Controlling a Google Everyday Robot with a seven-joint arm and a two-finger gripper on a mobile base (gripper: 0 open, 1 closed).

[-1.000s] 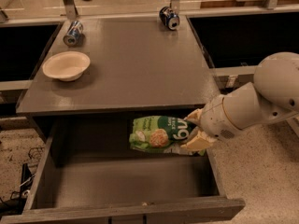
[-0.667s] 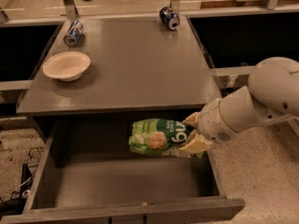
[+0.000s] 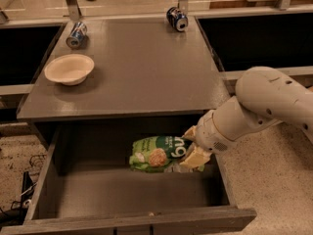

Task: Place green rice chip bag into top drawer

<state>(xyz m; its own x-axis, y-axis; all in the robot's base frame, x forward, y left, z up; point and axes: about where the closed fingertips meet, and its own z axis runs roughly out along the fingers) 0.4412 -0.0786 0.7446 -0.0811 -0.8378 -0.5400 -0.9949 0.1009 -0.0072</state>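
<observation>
The green rice chip bag lies on its side inside the open top drawer, towards the back right, low over the drawer floor. My gripper comes in from the right on a white arm and is shut on the bag's right end, one finger above it and one below. The bag's label with a beige rice-cake picture faces up. Whether the bag rests on the drawer floor I cannot tell.
On the grey table stand a beige bowl at the left and two blue soda cans lying down, one at the back left and one at the back right. The drawer's front panel runs along the bottom edge.
The arm has moved a little to the left and lower into the drawer, carrying the bag with it. The grip has not changed.
</observation>
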